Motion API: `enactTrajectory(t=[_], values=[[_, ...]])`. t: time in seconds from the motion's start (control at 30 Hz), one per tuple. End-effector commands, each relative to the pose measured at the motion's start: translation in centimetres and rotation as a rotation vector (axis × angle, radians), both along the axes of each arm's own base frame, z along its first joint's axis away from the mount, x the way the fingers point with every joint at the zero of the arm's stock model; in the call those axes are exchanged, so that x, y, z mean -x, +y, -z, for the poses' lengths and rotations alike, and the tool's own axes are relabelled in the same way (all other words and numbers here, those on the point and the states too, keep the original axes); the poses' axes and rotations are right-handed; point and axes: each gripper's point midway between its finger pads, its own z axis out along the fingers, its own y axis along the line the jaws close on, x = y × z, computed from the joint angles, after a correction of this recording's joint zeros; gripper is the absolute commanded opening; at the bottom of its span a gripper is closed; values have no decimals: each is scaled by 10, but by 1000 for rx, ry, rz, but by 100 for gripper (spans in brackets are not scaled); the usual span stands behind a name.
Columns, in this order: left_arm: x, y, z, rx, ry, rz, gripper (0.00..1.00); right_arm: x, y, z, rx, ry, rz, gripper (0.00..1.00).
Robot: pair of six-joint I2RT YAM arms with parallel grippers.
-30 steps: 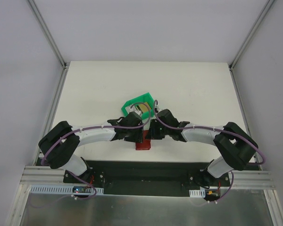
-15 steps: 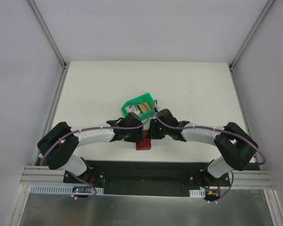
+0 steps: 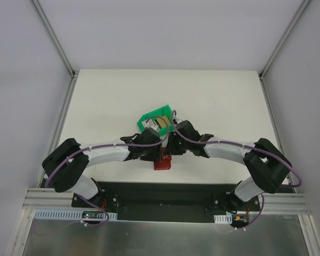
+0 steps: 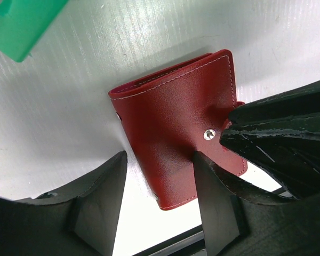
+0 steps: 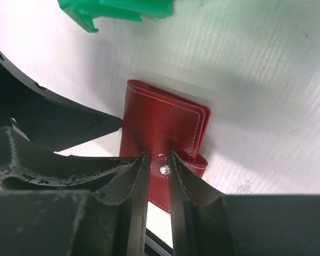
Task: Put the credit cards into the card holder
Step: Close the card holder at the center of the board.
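Note:
The closed dark red card holder lies on the white table near the front edge, its snap tab unfastened. It also shows in the left wrist view and the right wrist view. My right gripper is shut narrowly on the snap tab, one finger on each side of the metal stud. My left gripper is open and low over the wallet's near end, with one finger beside the wallet and the other over it. Whitish and golden credit cards stand in the green bin just behind both grippers.
The green bin's edge shows in the left wrist view and the right wrist view. The black base plate runs right in front of the wallet. Both arms meet over the wallet, with the grippers almost touching.
The right gripper has edged a little left and farther in over the wallet. The left gripper has opened slightly. The wallet has stayed in place.

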Motion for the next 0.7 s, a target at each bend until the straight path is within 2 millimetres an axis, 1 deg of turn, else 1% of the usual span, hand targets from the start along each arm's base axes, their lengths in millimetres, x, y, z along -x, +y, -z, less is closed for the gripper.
enactTrajectory(t=[0.0,0.1,0.23,0.3,0.43,0.53,0.67], values=[[9,26,19,-106,31,-28,52,5,5,-1,11,3,-32,22],[9,26,19,-107,31,-28,52,6,2,0,17,1,-23,22],[8,25,17,-104,23,-27,54,0,0,-12,5,-42,-11,25],[5,24,14,-101,12,-26,56,-4,-1,-17,-2,-52,-3,25],[-2,20,2,-77,-26,-32,60,-5,-6,-21,-3,-66,14,25],[-7,19,-4,-63,-41,-40,62,-4,-12,-23,1,-71,32,26],[-10,20,-5,-56,-32,-47,63,-1,-20,-20,4,-66,61,26]])
